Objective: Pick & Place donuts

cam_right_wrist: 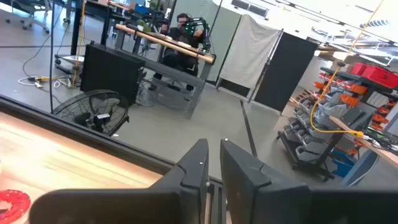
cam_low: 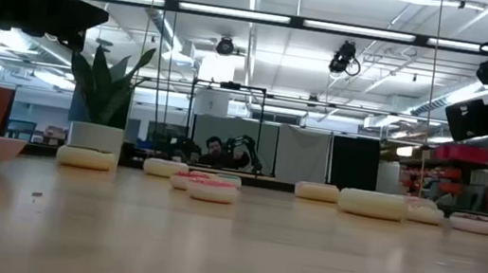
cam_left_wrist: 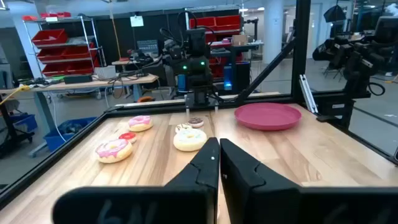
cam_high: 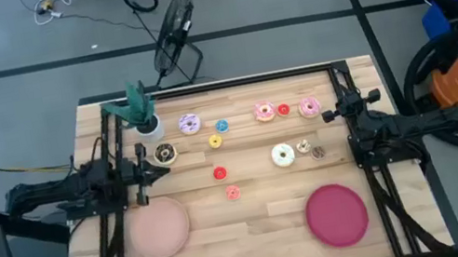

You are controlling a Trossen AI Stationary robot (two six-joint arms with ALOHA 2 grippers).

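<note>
The donuts lie flat on the wooden table [cam_high: 256, 228], holes facing up. Being round rings, they have no long axis and point no particular way.

From above, a purple-iced donut [cam_high: 188, 123] sits near the potted plant [cam_high: 144, 115], with a chocolate donut [cam_high: 164, 153] just below it, beside the left gripper [cam_high: 159, 169]. A tiny blue ring [cam_high: 222, 126] and a tiny yellow ring [cam_high: 215, 140] lie toward the middle. Two small red rings [cam_high: 221, 173] and [cam_high: 233, 192] lie nearer the front. To the right, a pink-iced donut [cam_high: 264, 112] touches or nearly touches a tiny red ring [cam_high: 283, 110], and another pink donut [cam_high: 308, 107] sits near the right gripper [cam_high: 331, 115]. A white-iced donut [cam_high: 283, 155] lies in the middle right, with two small brownish ones [cam_high: 309, 149] just beside it.

A pale pink plate [cam_high: 160, 229] and a crimson plate [cam_high: 337, 214] sit at the front, holding nothing.

The left gripper hovers over the table's left side, fingers nearly together and holding nothing. The right gripper waits at the right edge, also narrow and bare.

The left wrist camera shows what the overhead does not: the donuts' thickness and the white donut [cam_left_wrist: 189, 140] straight ahead of its fingers. The table-level camera shows the donuts only as low pale discs. The right wrist camera looks past the table edge at a floor fan [cam_right_wrist: 93, 112] and a seated person [cam_right_wrist: 180, 37] beyond.
</note>
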